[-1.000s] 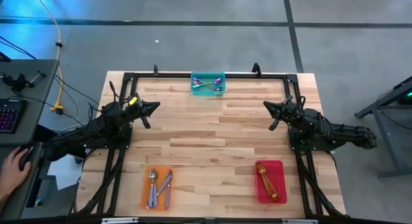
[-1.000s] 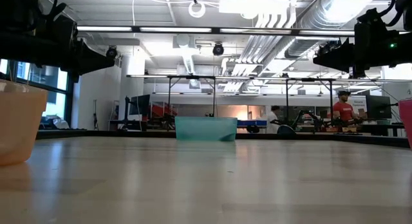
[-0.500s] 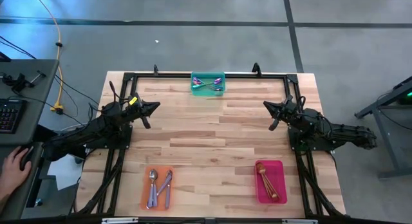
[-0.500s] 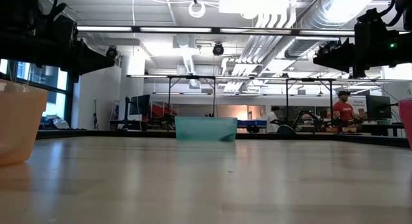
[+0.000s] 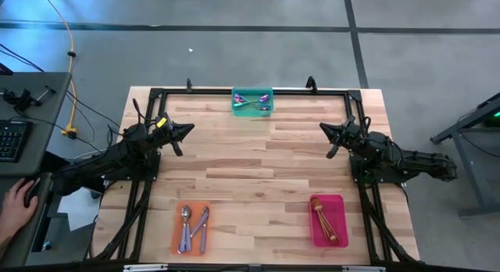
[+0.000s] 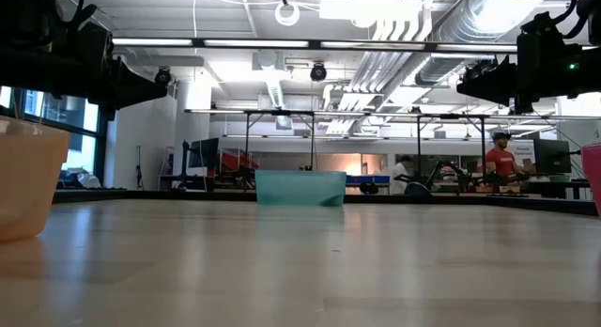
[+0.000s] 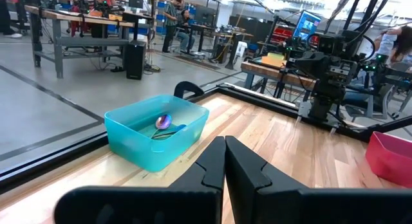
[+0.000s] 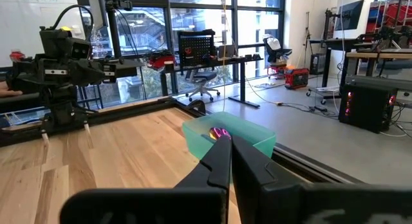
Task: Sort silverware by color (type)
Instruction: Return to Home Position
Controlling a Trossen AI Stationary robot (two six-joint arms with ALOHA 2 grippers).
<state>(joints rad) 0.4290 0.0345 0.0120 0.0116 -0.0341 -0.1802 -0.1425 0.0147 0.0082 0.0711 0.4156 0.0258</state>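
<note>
Left fingers [image 7: 209, 169], right fingers [image 8: 215, 166] pressed together, aloft.

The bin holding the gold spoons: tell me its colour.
The bin is pink-red, clearest in the high view.

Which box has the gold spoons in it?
The flat pink plastic tray on the right holds the gold metal spoons. The orange tray has silver ones; the teal tray has purple-blue ones.

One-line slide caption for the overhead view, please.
Left gripper and right gripper, shut and empty, hang over the table; spoons lie sorted in the teal bin, orange bin and pink bin.
</note>
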